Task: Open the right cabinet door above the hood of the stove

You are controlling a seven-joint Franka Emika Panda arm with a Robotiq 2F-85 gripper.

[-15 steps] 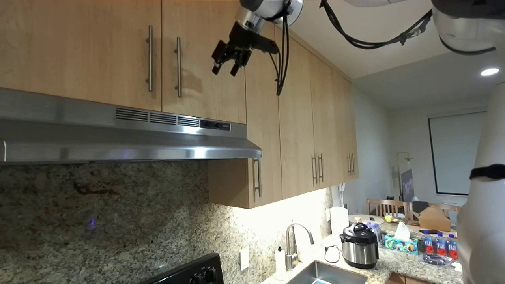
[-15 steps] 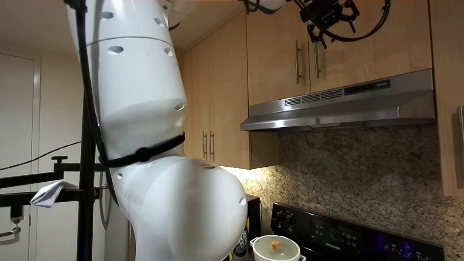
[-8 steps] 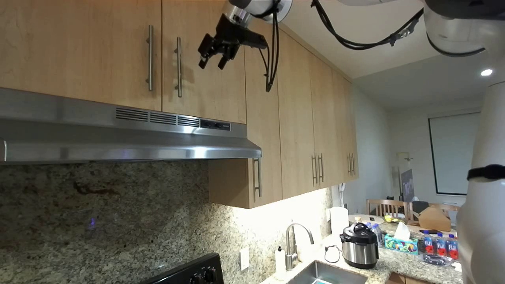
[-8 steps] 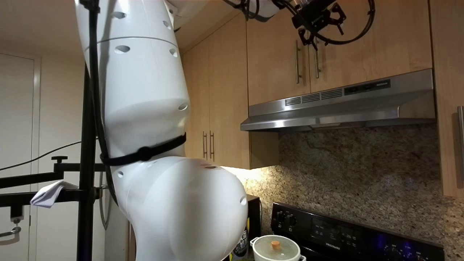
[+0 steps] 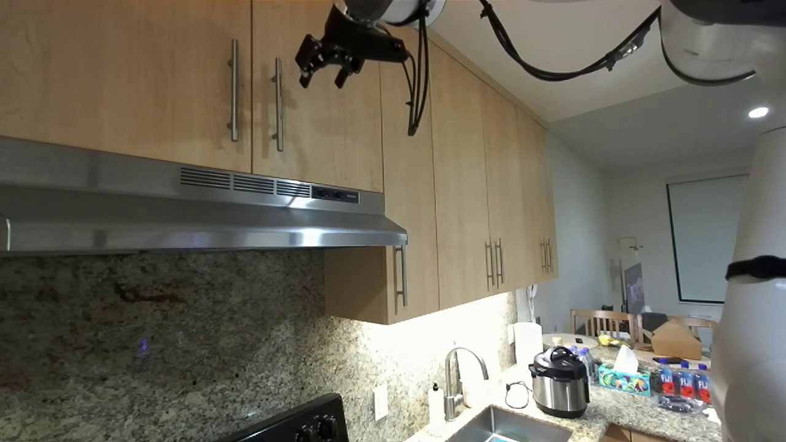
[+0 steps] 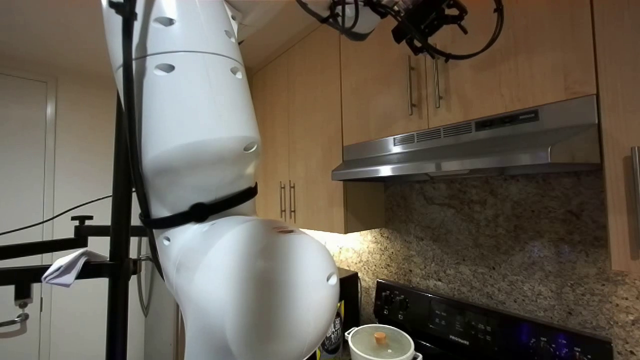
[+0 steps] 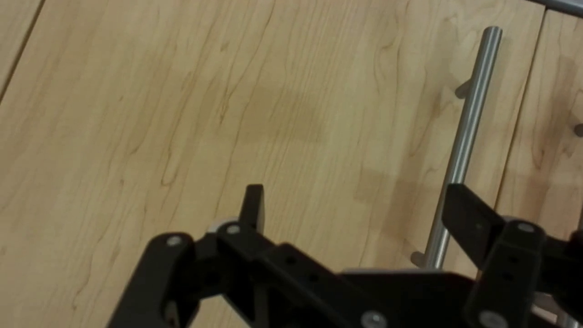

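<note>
The right cabinet door [image 5: 331, 138] is shut in both exterior views [image 6: 530, 60]; its wood face fills much of the wrist view [image 7: 159, 114]. Its steel bar handle [image 5: 279, 107] is on its left edge and shows in an exterior view [image 6: 437, 82] and at right in the wrist view [image 7: 471, 118]. My gripper [image 5: 323, 81] is open and empty in front of this door, right of the handle's top end; it also shows in an exterior view [image 6: 441, 37]. In the wrist view [image 7: 354, 193] one finger overlaps the handle's lower part in the picture; contact cannot be told.
The steel hood [image 5: 202, 212] runs below the doors. The twin left door [image 5: 123, 80] with its handle [image 5: 234, 92] is close beside. The stove [image 6: 480, 320] stands below, with a lidded white pot [image 6: 380, 342]. Cables [image 6: 475, 55] loop from the wrist.
My gripper has moved left toward the handle and slightly up in an exterior view, and its tilt has changed a little. The doors have not moved.
</note>
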